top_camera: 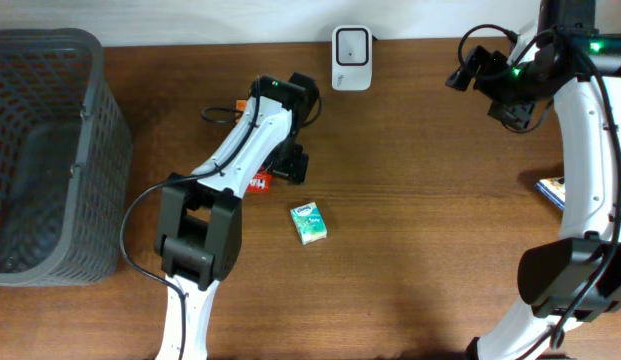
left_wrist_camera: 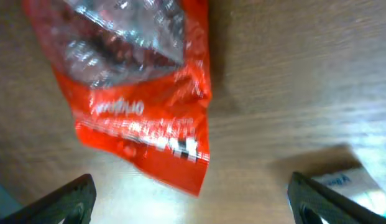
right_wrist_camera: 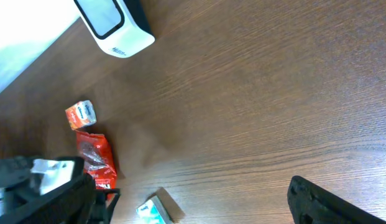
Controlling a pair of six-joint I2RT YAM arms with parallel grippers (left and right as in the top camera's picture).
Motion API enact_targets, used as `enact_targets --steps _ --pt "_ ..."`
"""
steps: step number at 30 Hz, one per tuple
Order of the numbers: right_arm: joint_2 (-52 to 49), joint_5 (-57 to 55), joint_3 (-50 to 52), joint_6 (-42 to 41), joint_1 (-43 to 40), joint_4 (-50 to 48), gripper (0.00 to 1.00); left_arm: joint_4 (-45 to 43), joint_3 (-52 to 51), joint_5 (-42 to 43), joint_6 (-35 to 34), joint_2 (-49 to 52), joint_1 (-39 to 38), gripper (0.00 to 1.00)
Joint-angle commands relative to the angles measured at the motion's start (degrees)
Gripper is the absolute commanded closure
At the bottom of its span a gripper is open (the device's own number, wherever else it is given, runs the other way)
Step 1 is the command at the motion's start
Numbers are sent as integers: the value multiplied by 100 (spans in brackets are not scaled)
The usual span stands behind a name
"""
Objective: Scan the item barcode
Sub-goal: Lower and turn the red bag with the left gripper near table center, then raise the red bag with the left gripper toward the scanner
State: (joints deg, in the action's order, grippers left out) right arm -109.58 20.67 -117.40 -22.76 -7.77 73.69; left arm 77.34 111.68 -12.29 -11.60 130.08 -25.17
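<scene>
A brown wooden tabletop (top_camera: 420, 250) fills the overhead view. A grey mesh basket (top_camera: 105, 130) takes up the upper left of the frame.

The left arm (top_camera: 235, 150) rises from the bottom edge, left of centre, and reaches up toward the middle of the frame. The right arm (top_camera: 590, 150) curves up the right edge to the upper right corner.

A white scanner (top_camera: 351, 58) stands at the top centre, its dark window showing.

The red packet (left_wrist_camera: 143, 118) lies flat on the tabletop just left of centre in the overhead view, under the left arm's wrist. In the left wrist view it fills the upper left, crinkled and glossy.

The left fingers (left_wrist_camera: 68, 199) sit in the two bottom corners of that view, spread wide and holding nothing, apart from the packet. The right fingers (right_wrist_camera: 323, 199) are also spread wide with nothing between them, high over bare wood.

A small teal box (top_camera: 308, 222) lies just below centre, near the packet but apart from it. A small orange pack (right_wrist_camera: 81, 115) sits just above the packet. A blue-edged item (top_camera: 552, 188) peeks out at the right edge.
</scene>
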Motion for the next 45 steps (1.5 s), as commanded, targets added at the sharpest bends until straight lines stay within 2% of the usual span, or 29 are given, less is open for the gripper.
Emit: enact_targets --steps 1,5,10,14,18,22,23,26,27,31,38,45 --pt "-20 -15 0 -24 26 4 1 -234 -393 -192 450 31 -9 1" --pt "-20 -13 0 -24 26 4 1 -730 -739 -461 999 33 -9 2" --pt "-20 -15 0 -24 26 4 1 -1318 -1233 -1217 999 33 -9 3" --pt "-20 -13 0 -24 26 4 1 -1462 -1346 -1373 999 33 7 11" --pt "-20 -13 0 -24 26 4 1 -1545 -1355 -1397 1014 31 46 33" --pt "-20 -13 0 -24 26 4 1 -1838 -1545 -1137 1016 33 120 44" --pt "-20 -13 0 -24 26 4 1 -1952 -1611 -988 1014 33 175 63" --pt "-20 -13 0 -24 26 4 1 -2017 -1613 -837 1012 31 249 94" --pt "-20 -15 0 -24 26 4 1 -2033 -1613 -798 1010 31 264 100" --pt "-20 -13 0 -24 26 4 2 -1943 -1528 -492 990 17 273 100" --pt "-20 -13 0 -24 26 4 1 -1530 -601 772 988 -424 297 100" --pt "-20 -13 0 -24 26 2 1 -1784 -140 3324 911 -1473 551 100"
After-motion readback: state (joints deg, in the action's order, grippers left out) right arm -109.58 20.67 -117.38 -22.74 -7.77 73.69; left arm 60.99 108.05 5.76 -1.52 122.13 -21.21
